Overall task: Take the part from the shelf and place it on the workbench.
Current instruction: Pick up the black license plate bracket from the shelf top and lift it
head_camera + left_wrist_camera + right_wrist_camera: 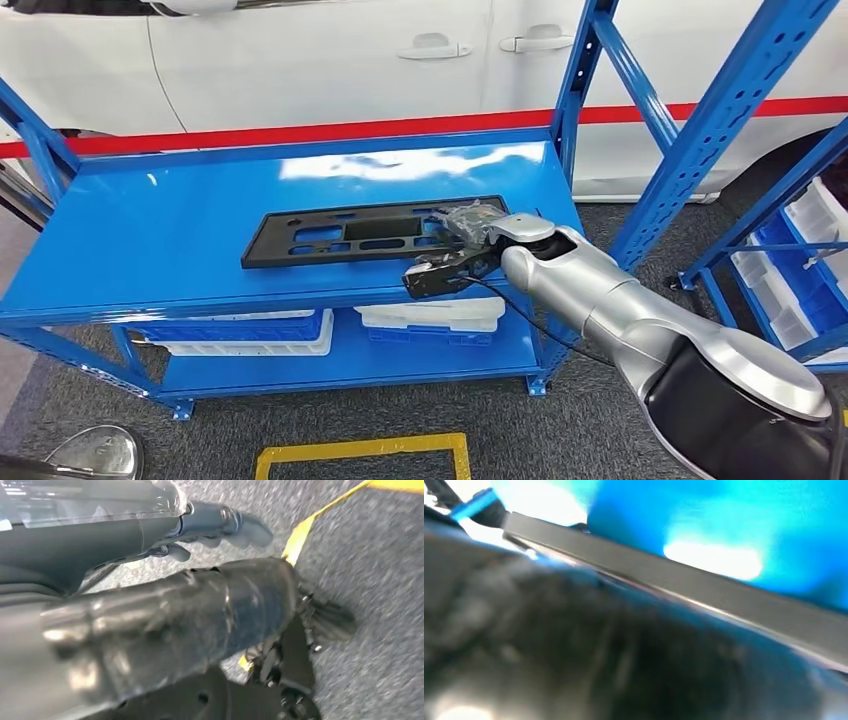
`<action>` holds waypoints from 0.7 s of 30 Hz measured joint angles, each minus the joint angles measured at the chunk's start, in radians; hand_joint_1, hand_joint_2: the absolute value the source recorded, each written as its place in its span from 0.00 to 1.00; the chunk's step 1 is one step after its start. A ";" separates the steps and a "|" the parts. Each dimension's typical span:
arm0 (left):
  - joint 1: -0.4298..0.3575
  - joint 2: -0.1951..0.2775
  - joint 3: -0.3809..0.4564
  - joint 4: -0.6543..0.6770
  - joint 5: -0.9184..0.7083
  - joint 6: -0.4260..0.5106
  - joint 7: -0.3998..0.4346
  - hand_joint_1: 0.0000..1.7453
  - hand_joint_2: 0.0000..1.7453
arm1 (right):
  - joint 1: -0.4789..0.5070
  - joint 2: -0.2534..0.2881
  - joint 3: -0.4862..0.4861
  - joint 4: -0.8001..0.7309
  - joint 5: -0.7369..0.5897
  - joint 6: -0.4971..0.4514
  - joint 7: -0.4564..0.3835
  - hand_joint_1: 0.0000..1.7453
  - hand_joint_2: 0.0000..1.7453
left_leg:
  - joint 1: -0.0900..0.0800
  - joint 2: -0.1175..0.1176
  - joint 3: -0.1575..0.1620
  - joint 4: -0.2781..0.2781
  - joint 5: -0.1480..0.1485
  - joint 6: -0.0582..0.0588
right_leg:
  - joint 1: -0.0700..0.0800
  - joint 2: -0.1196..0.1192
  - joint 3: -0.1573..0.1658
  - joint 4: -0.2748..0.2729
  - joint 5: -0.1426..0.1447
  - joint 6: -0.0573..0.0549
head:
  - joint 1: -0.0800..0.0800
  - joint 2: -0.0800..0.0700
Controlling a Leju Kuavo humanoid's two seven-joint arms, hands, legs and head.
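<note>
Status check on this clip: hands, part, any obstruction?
Right hand on the right end of the flat black plastic panel, grip unconfirmed. Left hand hanging over the floor, holding nothing. Panel flat on the blue metal shelf. No obstruction seen.

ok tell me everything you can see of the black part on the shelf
The black part is a long, flat rectangular panel, matte like plastic, with several rectangular cutouts along it. It lies flat on the top level of the blue shelf, running lengthwise, nearer the front edge. The right hand is at its right end, over the panel; whether it grips it cannot be told. Nothing else touches it.
</note>
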 joint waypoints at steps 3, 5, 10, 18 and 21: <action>0.000 -0.003 0.000 0.000 0.000 0.000 0.000 0.00 0.00 | -0.003 0.001 0.000 0.000 0.000 0.000 0.000 0.00 0.00 | 0.002 0.003 -0.031 0.075 -0.042 0.000 | 0.003 0.000 0.012 -0.006 -0.004 -0.023 | 0.000 0.000; 0.000 -0.003 0.001 0.000 0.000 0.001 0.001 0.00 0.00 | -0.003 0.001 0.000 0.000 0.000 0.000 0.000 0.00 0.00 | -0.006 0.004 -0.105 0.212 -0.095 0.007 | 0.011 -0.001 0.019 -0.008 -0.010 -0.033 | 0.000 0.000; 0.003 -0.002 0.006 0.000 0.000 0.002 0.002 0.00 0.00 | 0.001 0.002 0.000 0.000 0.000 0.001 -0.001 0.00 0.00 | -0.035 0.003 -0.135 0.181 0.000 0.052 | 0.034 0.002 0.045 -0.008 -0.029 -0.044 | 0.000 0.000; 0.000 -0.003 0.008 0.000 0.000 -0.002 0.002 0.00 0.00 | -0.008 0.002 0.000 -0.001 0.001 0.002 -0.002 0.00 0.00 | -0.043 0.005 -0.040 -0.002 0.039 0.083 | 0.039 -0.004 0.042 0.023 -0.068 -0.013 | 0.001 0.000; 0.001 -0.004 0.008 0.000 0.000 -0.003 0.002 0.00 0.00 | -0.008 -0.001 0.000 0.001 0.003 0.003 -0.002 0.00 0.00 | -0.042 0.005 -0.028 -0.007 0.032 0.089 | 0.034 -0.006 -0.062 0.199 -0.130 -0.004 | 0.001 0.000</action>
